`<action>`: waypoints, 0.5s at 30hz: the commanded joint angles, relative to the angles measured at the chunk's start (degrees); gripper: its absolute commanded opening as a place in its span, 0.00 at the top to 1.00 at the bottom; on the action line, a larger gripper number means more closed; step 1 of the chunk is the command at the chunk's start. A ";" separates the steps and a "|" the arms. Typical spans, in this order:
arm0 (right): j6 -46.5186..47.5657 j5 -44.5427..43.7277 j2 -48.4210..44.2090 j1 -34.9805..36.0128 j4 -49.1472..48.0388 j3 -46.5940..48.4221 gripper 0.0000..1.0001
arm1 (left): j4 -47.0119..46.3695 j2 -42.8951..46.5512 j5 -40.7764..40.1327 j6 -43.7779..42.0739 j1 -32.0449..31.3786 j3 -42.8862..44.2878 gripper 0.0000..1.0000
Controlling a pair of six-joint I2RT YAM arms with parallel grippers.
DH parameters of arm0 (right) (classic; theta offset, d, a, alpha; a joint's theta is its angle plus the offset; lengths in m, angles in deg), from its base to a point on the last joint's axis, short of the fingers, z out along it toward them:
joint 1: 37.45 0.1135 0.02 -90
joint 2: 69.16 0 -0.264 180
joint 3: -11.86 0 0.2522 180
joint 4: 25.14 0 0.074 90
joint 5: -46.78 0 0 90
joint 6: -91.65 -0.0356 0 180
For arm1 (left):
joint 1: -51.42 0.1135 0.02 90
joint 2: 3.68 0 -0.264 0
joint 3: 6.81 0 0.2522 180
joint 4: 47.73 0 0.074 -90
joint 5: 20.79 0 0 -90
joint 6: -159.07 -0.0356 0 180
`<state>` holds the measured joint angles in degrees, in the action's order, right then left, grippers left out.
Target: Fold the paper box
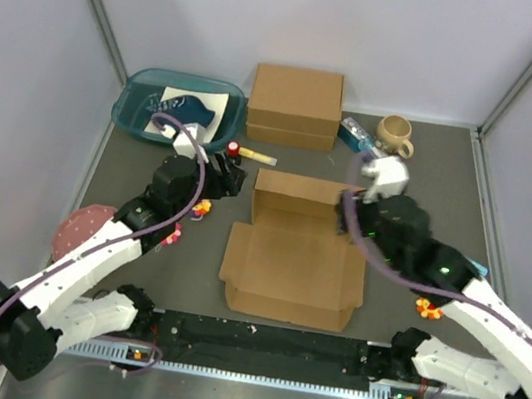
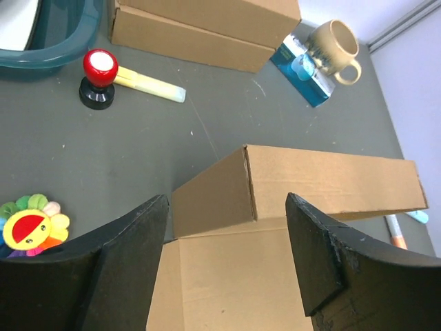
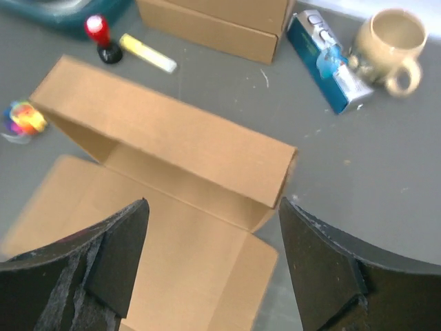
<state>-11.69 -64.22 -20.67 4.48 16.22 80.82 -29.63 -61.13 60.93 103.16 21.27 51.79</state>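
Note:
The paper box (image 1: 295, 261) is a brown die-cut cardboard sheet lying flat mid-table, with its far panel (image 1: 298, 199) folded up into a standing wall. It also shows in the left wrist view (image 2: 289, 186) and the right wrist view (image 3: 179, 141). My left gripper (image 1: 232, 179) is open and empty at the wall's left end, its fingers (image 2: 124, 269) above the sheet's left corner. My right gripper (image 1: 352, 218) is open and empty at the wall's right end, its fingers (image 3: 324, 269) well above the sheet's right corner.
A ready-made brown cardboard box (image 1: 295, 105) stands at the back. A teal tray (image 1: 138, 111) sits back left, a tan mug (image 1: 395, 134) and blue packet (image 1: 355, 134) back right. A red-capped stamp (image 1: 234, 149), yellow marker (image 1: 258, 157) and flower toy (image 1: 202, 209) lie nearby.

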 commanded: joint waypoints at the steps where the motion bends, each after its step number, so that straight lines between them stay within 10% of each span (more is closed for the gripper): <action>1: 23.41 -28.36 11.41 20.17 -3.06 3.51 0.22 | 0.31 9.27 -4.36 1.94 0.09 -4.13 0.26; 15: 55.84 -38.33 26.55 29.17 -34.40 -5.18 0.22 | 8.23 33.98 -11.94 3.36 0.09 -18.74 0.27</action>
<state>31.91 -98.27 2.15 32.68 -3.39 76.99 -23.14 -28.57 50.86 106.04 21.27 33.89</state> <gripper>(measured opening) 0.784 0.734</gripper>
